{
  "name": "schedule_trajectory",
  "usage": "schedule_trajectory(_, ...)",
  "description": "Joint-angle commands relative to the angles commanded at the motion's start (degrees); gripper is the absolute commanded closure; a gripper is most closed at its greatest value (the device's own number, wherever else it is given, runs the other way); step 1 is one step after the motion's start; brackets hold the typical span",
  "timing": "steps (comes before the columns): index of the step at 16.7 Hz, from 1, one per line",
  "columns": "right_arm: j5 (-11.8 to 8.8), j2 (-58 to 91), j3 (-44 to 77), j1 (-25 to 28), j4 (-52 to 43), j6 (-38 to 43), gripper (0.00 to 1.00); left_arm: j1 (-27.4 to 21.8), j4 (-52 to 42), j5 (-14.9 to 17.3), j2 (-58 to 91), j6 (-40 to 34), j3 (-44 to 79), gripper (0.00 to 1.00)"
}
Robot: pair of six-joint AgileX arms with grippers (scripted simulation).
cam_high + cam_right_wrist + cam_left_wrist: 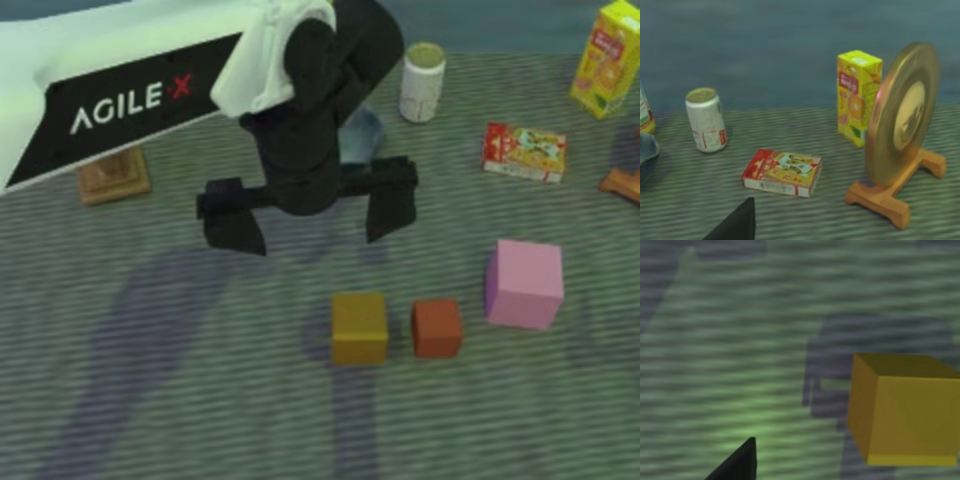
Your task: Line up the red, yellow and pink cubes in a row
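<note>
Clutter rings the far side of the tabletop (150, 400): a white can (422, 82) stands upright near the back, a flat red printed box (524, 152) lies to its right, and a tall juice carton (606, 57) stands in the top view's far right corner. A wooden stand (622, 183) shows at the right edge; the right wrist view shows it holding a gold disc (902, 112) upright on edge, just beside the carton. A small wooden base (113, 174) sits at the left, partly under the left arm, and a blue-grey object (362, 133) peeks out behind the arm, too hidden to tell what it is.

Nearer the front, three cubes rest on the tabletop in a rough row: the yellow cube (359, 327) at left, the red cube (436, 327) just beside it with a gap between, and the pink cube (524, 283) at right, set slightly farther back and apart from the red one. Nothing lies between the cubes.

AgileX's left gripper (308, 212) hangs above the tabletop behind the yellow cube, fingers spread wide and holding nothing; its wrist view has the yellow cube close by. The right gripper is out of the top view; only a dark tip of it (737, 222) shows in its wrist view, and I cannot tell how its fingers stand.
</note>
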Motion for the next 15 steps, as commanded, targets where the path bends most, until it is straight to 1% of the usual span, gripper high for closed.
schedule_trajectory(3,0.1,12.4,10.1,2.1,-6.8,3.2,0.00,5.2,6.8,-0.2,-13.0,3.5,-11.4,0.00)
schedule_trajectory(6,0.2,28.7,21.8,4.6,-15.1,6.9,0.00,11.3,14.9,-0.2,-28.6,8.3,-25.5,0.00)
schedule_trajectory(12,0.4,64.6,45.8,10.0,-33.0,14.5,0.00,23.9,32.6,0.2,-63.7,20.6,-55.9,0.00)
schedule_trajectory(15,0.4,79.7,56.6,12.4,-41.0,18.0,0.00,29.6,41.5,0.5,-81.3,27.3,-69.9,0.00)
